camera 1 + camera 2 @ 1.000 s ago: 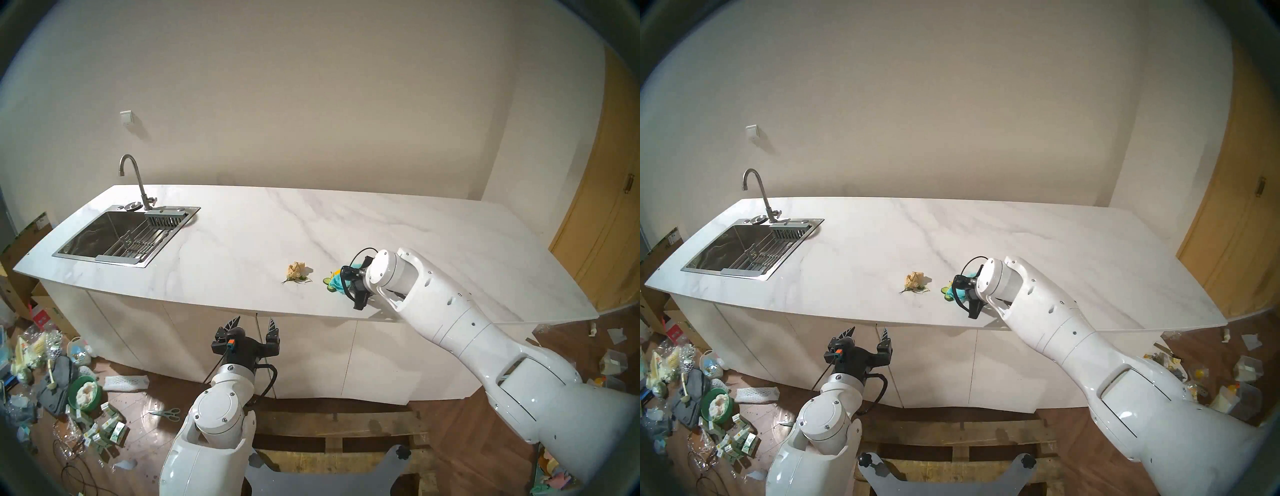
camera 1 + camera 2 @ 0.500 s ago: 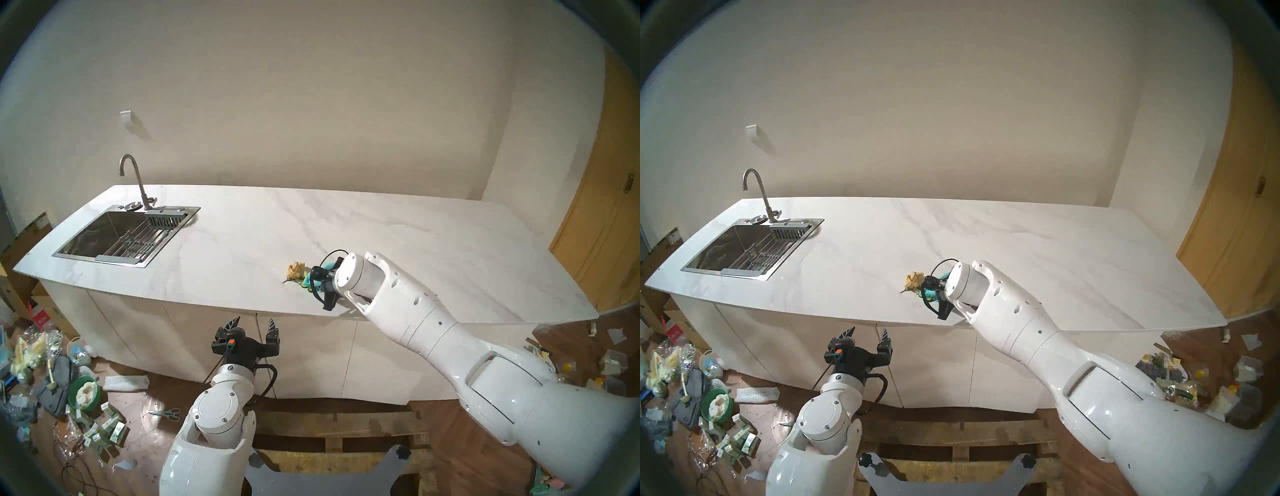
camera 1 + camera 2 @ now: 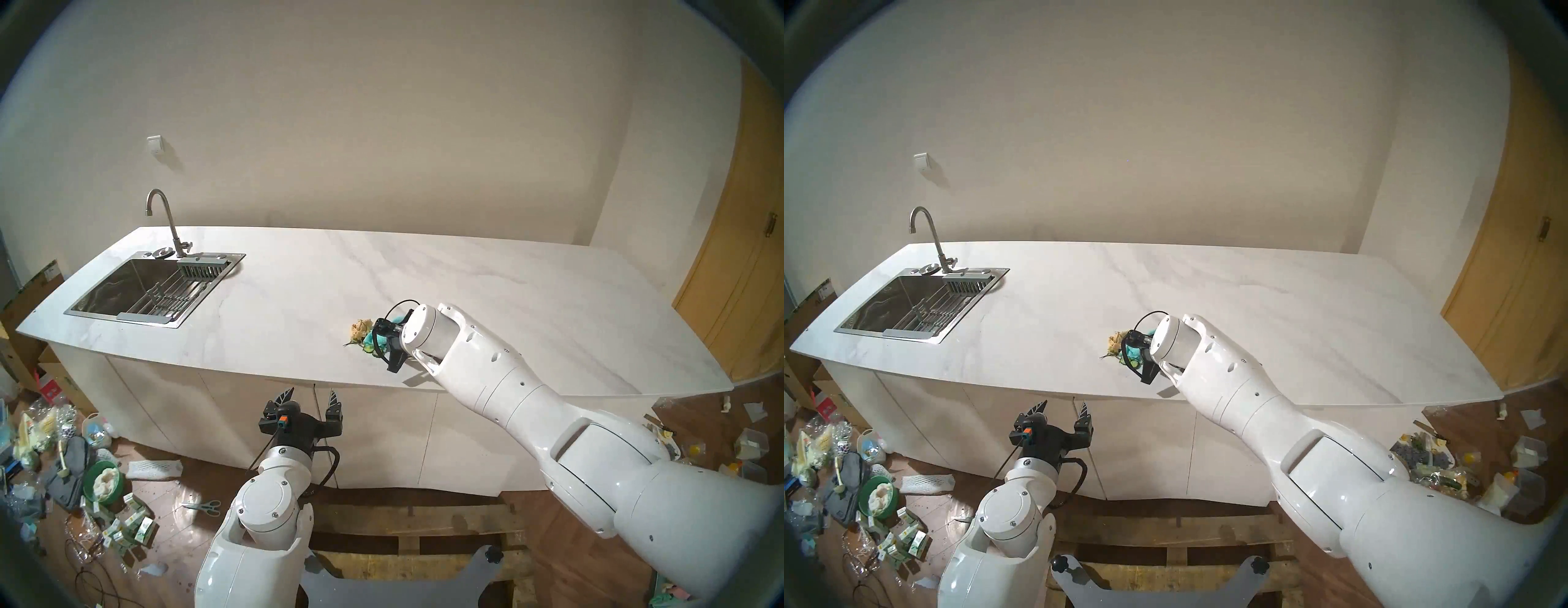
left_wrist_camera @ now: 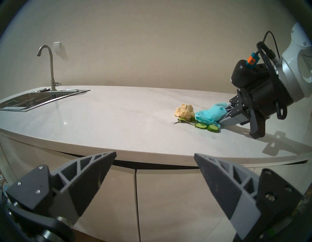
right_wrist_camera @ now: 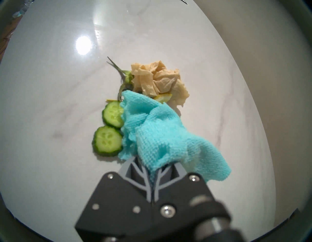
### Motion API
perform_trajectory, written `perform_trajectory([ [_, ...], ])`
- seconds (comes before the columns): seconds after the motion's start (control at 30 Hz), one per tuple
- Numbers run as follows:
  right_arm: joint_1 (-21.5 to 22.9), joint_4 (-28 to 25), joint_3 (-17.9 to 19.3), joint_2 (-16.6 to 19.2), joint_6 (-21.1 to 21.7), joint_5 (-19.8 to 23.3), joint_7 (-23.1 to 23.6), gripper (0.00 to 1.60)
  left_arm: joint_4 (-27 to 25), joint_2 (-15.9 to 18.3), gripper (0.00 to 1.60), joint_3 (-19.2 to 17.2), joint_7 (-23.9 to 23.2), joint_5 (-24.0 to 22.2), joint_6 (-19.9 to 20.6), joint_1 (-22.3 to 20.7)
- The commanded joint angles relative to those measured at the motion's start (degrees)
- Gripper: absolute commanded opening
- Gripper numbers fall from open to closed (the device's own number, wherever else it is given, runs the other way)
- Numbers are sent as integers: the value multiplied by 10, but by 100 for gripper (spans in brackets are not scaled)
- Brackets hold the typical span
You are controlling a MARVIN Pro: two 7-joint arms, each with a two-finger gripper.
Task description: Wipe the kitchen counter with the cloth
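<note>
The white marble-look kitchen counter (image 3: 297, 305) runs across the head views. My right gripper (image 5: 152, 166) is shut on the turquoise cloth (image 5: 152, 128) and holds it low on the counter near the front edge. The cloth's free end touches a beige paper wad (image 5: 158, 79), two cucumber slices (image 5: 113, 115) and a green stem (image 5: 121, 74). The cloth (image 4: 211, 114) and wad (image 4: 184, 110) also show in the left wrist view. My left gripper (image 3: 309, 397) is open and empty, below the counter's front edge, before the cabinet fronts.
A steel sink (image 3: 123, 316) with a tap (image 3: 163, 212) is set in the counter's left end. The wall runs behind the counter. Rubbish lies on the floor at left (image 3: 102, 488) and right (image 3: 751, 441). A wooden pallet (image 3: 424, 526) lies below.
My right arm has slid left along the counter with the cloth, pushing the cucumber slices up against the paper wad. The left arm has not moved.
</note>
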Motion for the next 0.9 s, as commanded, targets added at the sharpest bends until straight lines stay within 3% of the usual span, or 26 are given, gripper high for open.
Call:
perform_trajectory([
  [0.0, -3, -23, 33, 66, -3, -11, 56, 0, -13, 0, 160, 1, -1, 0, -4, -4],
  [0.37, -9, -73, 94, 134, -18, -40, 103, 0, -13, 0, 160, 2, 0, 0, -4, -4],
  [0.63, -26, -135, 96, 191, -58, -47, 158, 0, -15, 1, 160, 2, 0, -1, -4, -3],
  [0.7, -42, -170, 97, 213, -62, -42, 162, 0, -15, 1, 160, 2, -1, -1, -4, -3],
  [0.87, -46, -180, 104, 225, -73, -45, 155, 0, -16, 1, 160, 2, -1, -1, -4, -3],
])
